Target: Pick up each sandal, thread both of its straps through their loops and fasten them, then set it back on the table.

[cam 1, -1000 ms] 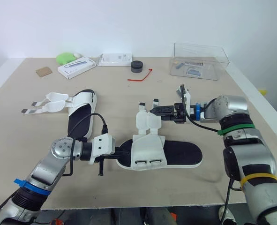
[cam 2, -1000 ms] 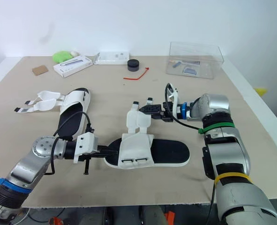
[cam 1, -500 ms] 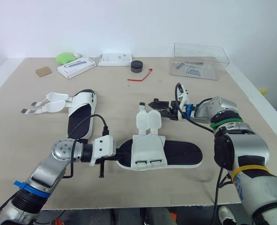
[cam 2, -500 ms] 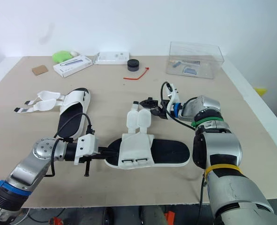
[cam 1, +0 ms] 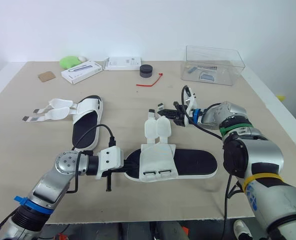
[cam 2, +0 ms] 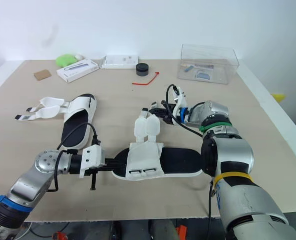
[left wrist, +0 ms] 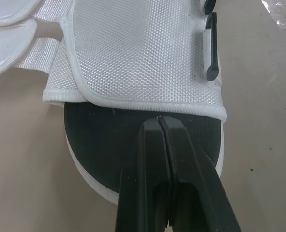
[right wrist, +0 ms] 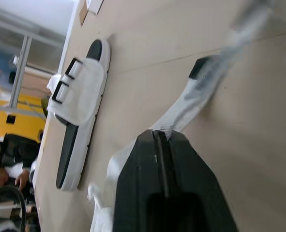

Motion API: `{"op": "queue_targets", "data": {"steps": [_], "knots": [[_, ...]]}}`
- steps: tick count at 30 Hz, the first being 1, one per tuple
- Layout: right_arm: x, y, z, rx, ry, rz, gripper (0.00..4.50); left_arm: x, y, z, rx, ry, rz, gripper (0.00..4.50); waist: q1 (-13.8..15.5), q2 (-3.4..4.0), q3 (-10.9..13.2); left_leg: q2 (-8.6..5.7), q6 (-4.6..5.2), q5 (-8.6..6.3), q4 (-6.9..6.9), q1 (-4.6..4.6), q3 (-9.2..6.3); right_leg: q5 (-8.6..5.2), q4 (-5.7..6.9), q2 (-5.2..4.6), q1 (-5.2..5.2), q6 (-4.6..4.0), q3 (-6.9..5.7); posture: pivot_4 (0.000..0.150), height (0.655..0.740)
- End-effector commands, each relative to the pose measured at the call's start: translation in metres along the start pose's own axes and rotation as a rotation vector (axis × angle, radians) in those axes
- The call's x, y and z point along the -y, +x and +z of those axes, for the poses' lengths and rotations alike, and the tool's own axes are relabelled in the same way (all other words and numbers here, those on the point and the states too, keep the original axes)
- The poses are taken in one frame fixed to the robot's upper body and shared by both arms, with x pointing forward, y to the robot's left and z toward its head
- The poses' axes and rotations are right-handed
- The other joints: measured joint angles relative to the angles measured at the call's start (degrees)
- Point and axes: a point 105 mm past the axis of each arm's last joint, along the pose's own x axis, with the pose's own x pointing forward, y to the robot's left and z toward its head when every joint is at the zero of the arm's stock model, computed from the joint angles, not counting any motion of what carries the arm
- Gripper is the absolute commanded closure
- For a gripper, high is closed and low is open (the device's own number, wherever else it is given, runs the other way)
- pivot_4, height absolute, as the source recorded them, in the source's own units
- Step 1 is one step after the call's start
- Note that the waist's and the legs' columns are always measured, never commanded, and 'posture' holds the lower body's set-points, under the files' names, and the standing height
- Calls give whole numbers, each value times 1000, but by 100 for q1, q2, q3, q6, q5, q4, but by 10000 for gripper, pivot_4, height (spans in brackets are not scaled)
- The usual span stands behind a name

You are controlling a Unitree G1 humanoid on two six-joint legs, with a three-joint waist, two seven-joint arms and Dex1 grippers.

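While the near sandal (cam 1: 190, 162) lies flat close to the middle of the table's (cam 1: 137, 102) front edge, both grippers are at it. Its white upper (cam 1: 158, 159) has two black loops (cam 1: 156, 174) on the side facing the front edge, and both straps (cam 1: 158, 128) lie unthreaded, stretched toward the far edge. The left gripper (cam 1: 124, 168) has its fingers pressed together with nothing between them, the tips resting on the black footbed at the sandal's left end, just short of the upper's hem. The right gripper (cam 1: 165, 111) reaches in from the right edge with its fingers closed on the thin end of a strap (right wrist: 181, 108), as the right wrist view shows. The second sandal (cam 1: 85, 122) lies toward the left edge, its two straps (cam 1: 50, 109) spread open and pointing at that edge. Along the far edge sit a clear box (cam 1: 213, 65), a black puck (cam 1: 146, 70), a red tie (cam 1: 150, 81), two white boxes (cam 1: 81, 71) and a green item (cam 1: 68, 61).
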Motion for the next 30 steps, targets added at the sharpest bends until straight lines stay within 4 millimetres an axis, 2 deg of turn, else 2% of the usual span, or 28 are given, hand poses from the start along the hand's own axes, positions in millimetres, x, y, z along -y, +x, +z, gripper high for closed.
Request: {"op": "queue_targets", "data": {"steps": [1,6,10,13,16,18,20,21,26,29,30], "knots": [[-22,-3,18,18,-112,72,44598,2,1,6,13,29,-2,45000,0,0,0,0,0,0,0,0,-1,0,0,0,0,0,-1,1500,7400],[-44,-9,30,35,-397,210,44598,2,1,3,11,27,3,45000,0,3,2,-1,0,0,0,1,0,0,0,1,0,0,-1,1500,7400],[-68,-19,28,97,-915,362,44598,0,1,3,14,23,9,45000,10,6,4,1,0,0,0,1,-8,0,-2,-1,3,1,-8,1500,7400],[-86,-28,12,234,-1240,441,44598,0,0,3,14,22,11,45000,12,16,7,0,-5,-3,-2,0,-7,0,-1,-5,2,4,-11,1500,7400],[-101,-42,-23,318,-1595,553,44598,0,-1,3,14,21,7,45000,18,16,6,1,-8,-4,-5,-1,-10,0,0,-8,1,4,-13,1500,7400],[-102,-49,-51,291,-1830,638,44598,-1,-1,3,14,20,5,45000,13,16,7,2,-10,-6,-5,2,-9,0,0,-8,1,4,-13,1500,7400],[-96,-56,-83,215,-2125,764,44598,-1,0,3,15,18,2,45000,14,16,7,1,-10,-6,-4,9,-6,0,1,-9,5,4,-12,1500,7400],[-91,-58,-93,183,-2229,805,44598,-2,0,3,15,17,1,45000,13,16,7,-1,-10,-6,-4,16,-2,0,0,-7,9,5,-14,1500,7400],[-69,-62,-116,78,-2510,923,44598,-6,1,4,18,17,-3,45000,12,11,9,-1,-18,5,-2,45,12,0,1,-6,28,4,-5,1500,7400],[-66,-64,-117,74,-2551,957,44598,-8,1,4,22,17,-5,45000,10,10,10,1,-14,11,-3,53,20,3,6,-2,27,0,1,1500,7400],[-67,-65,-115,83,-2541,959,41594,-8,1,4,23,17,-6,45000,10,8,11,1,-14,12,-3,55,24,2,11,-2,26,-3,4,1500,7400]]}}
